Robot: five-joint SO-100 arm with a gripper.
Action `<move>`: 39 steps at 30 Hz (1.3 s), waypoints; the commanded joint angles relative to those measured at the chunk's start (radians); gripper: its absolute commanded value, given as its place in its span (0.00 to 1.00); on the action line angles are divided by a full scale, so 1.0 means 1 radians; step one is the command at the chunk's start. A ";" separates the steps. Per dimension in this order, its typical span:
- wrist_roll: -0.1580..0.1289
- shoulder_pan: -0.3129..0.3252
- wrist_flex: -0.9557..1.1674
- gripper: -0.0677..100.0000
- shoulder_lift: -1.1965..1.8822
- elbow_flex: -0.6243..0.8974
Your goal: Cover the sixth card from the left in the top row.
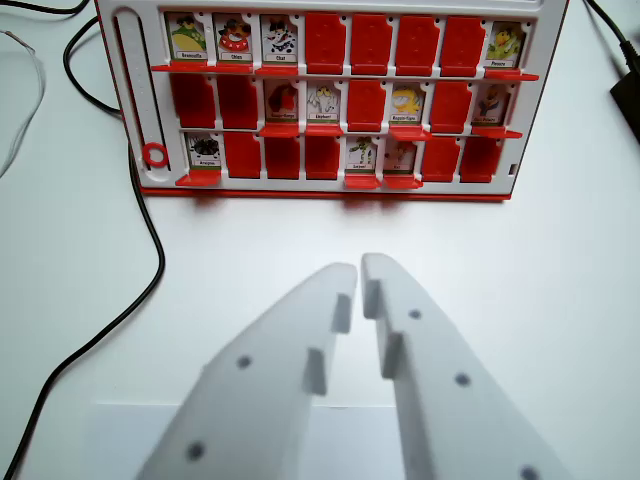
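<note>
A red and white flip-card game board lies at the top of the wrist view, with three rows of card slots. In the top row the three leftmost slots show picture cards. The four slots after them show plain red panels, the sixth slot among them. The last slot shows a card. My white gripper hangs over the bare table well below the board's front edge. Its fingertips are almost touching, with nothing between them.
The middle and bottom rows mix picture cards and red panels. A red ring sits on the board's left slider strip. A black cable curves down the left side of the white table. Another dark cable and plug lie at the upper right.
</note>
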 commanded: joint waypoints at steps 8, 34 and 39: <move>-0.023 -0.026 0.078 0.00 0.130 -0.029; -0.038 -0.011 0.054 0.00 0.132 -0.040; -0.040 -0.006 0.051 0.00 0.132 -0.028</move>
